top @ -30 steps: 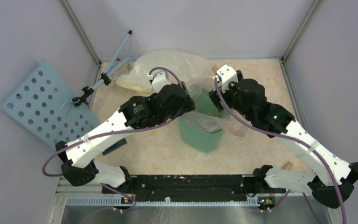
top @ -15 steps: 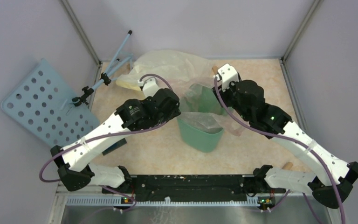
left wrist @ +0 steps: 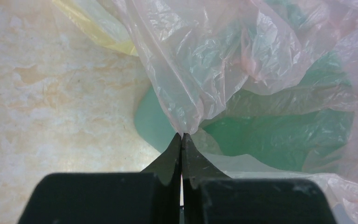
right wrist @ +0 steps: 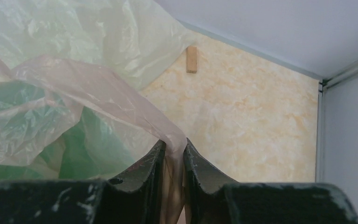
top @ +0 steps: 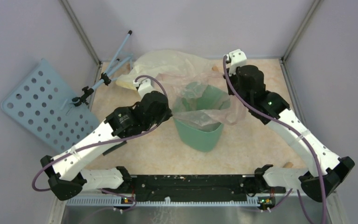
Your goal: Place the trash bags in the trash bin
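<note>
The mint-green trash bin (top: 200, 133) stands mid-table. The thin pale-pink trash bag (top: 204, 100) is spread over its mouth, with green showing through the film. In the left wrist view my left gripper (left wrist: 182, 135) is shut, pinching a gathered point of the bag (left wrist: 200, 70) just left of the bin (left wrist: 279, 135). Over at the bin's far right, my right gripper (right wrist: 174, 142) is shut on a strip of the pink bag (right wrist: 98, 93) that runs down between its fingers. From above, both sets of fingertips are hidden under the wrists.
A larger pale-yellow bag (top: 168, 63) lies behind the bin, against the back wall. A small wooden block (right wrist: 192, 59) sits on the table beyond it. A blue perforated panel (top: 42, 102) and a blue rod stand (top: 114, 60) are at the left. Enclosure walls are close at the right.
Both grippers have shut on the pink bag. The left arm drew back to the left and the right arm toward the back right, stretching the bag's mouth wide over the bin.
</note>
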